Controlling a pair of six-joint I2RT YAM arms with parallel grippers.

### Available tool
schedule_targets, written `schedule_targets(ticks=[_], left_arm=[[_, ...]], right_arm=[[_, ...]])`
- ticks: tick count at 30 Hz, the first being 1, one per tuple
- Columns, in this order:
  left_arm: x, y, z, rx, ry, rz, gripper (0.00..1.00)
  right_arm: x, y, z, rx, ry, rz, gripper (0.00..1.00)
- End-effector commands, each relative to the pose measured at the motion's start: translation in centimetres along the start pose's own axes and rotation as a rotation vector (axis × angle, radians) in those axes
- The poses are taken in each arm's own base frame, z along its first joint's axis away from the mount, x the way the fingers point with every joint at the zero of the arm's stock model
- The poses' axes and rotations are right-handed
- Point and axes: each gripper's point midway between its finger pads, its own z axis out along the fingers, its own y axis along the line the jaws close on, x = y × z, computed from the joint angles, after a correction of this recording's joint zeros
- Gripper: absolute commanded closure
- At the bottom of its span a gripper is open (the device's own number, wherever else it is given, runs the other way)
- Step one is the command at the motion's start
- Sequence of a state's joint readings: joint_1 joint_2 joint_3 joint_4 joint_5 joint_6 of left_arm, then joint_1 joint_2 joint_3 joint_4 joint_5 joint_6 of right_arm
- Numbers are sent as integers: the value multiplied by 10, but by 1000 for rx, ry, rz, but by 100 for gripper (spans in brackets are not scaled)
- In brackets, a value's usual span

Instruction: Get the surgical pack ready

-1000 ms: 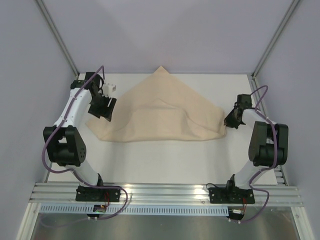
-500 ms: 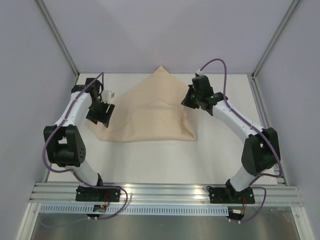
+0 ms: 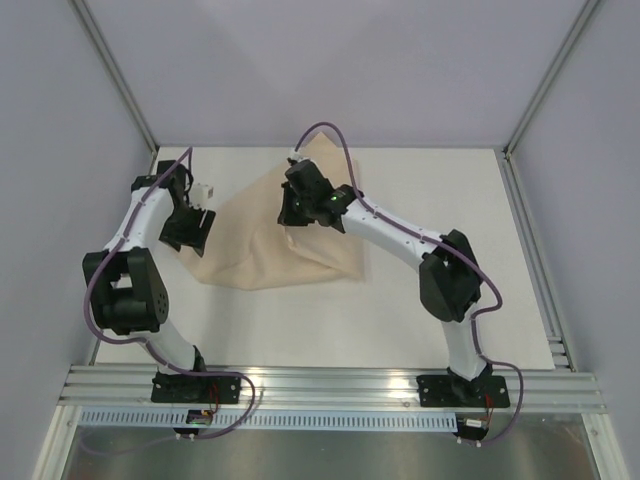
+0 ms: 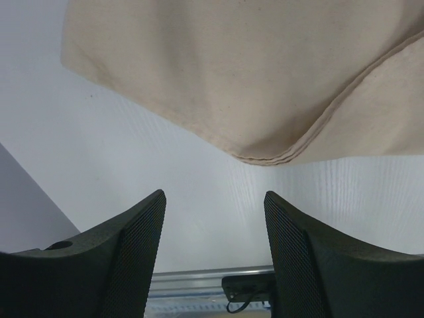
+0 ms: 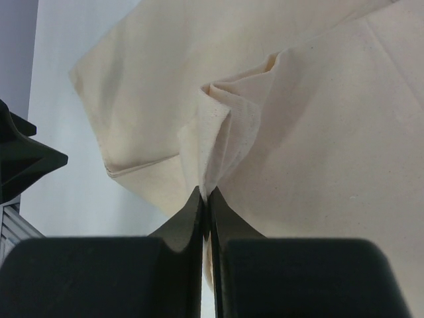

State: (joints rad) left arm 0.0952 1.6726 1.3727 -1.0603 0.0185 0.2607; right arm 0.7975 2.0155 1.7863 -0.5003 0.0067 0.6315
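The surgical pack shows only as a large beige cloth (image 3: 250, 235), lying rumpled on the white table left of centre. My right gripper (image 3: 291, 215) reaches across it from the right and is shut on a pinched fold of cloth (image 5: 218, 139); the right wrist view has the jaws tight together (image 5: 207, 193) with fabric rising between them. My left gripper (image 3: 195, 238) hovers at the cloth's left edge, open, with nothing between its fingers (image 4: 213, 196). The folded cloth hem (image 4: 265, 156) lies just ahead of it. No tray, instruments or gauze are in view.
Grey enclosure walls stand on the left, right and back, with metal corner posts (image 3: 120, 90). An aluminium rail (image 3: 330, 385) carrying both arm bases runs along the near edge. The right half of the white table (image 3: 450, 200) shows bare.
My right arm swung from the table's right side across to the left, dragging the cloth's right corner over the middle and folding it. The left gripper backed slightly left, still open.
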Motion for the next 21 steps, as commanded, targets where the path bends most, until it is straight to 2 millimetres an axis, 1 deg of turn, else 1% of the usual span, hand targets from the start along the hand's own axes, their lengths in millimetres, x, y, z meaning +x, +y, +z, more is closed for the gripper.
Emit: schedule_targets(ticks=[1, 2, 4, 5, 6, 7, 9, 10, 11, 12, 13, 15, 16, 17, 18, 19, 20, 21], left_arm=[[-3, 7, 6, -21, -12, 19, 29], [-3, 7, 7, -18, -10, 17, 29], [-2, 7, 10, -15, -1, 19, 29], [-4, 7, 12, -16, -2, 20, 29], [-3, 7, 15, -13, 6, 22, 29], [-5, 8, 16, -15, 5, 23, 29], [-6, 9, 18, -14, 8, 23, 29], [-7, 9, 18, -13, 5, 25, 29], [-8, 9, 18, -15, 5, 23, 29], [-8, 10, 17, -15, 4, 26, 29], [-8, 11, 16, -23, 5, 26, 29], [-8, 16, 15, -49, 11, 28, 29], [-8, 18, 14, -56, 10, 28, 29], [-7, 22, 15, -64, 18, 27, 29], [-7, 25, 15, -67, 19, 16, 28], [-10, 30, 13, -74, 12, -1, 28], [-6, 40, 14, -76, 22, -42, 26], [-13, 49, 9, -88, 1, -62, 25]], right_arm=[[-15, 53, -1, -122, -55, -14, 99], [-6, 56, 7, -124, -37, -17, 99], [-5, 62, 13, -128, -48, -26, 100], [3, 60, 21, -118, -33, -30, 99], [3, 53, 27, -90, -44, -29, 99], [9, 44, 35, -58, -35, -29, 99], [14, 32, 45, -19, -37, -50, 99], [23, 25, 55, -2, -20, -66, 98], [27, 23, 60, -6, -7, -92, 90], [34, 20, 65, 1, 19, -103, 84], [41, 19, 74, -4, 44, -115, 68], [57, 24, 78, -62, 120, -145, 49], [64, 27, 81, -86, 146, -157, 43], [61, 39, 77, -137, 161, -168, 34], [60, 42, 75, -152, 165, -179, 32], [53, 48, 68, -176, 150, -210, 30], [47, 53, 61, -187, 133, -227, 27], [40, 57, 55, -195, 112, -242, 26]])
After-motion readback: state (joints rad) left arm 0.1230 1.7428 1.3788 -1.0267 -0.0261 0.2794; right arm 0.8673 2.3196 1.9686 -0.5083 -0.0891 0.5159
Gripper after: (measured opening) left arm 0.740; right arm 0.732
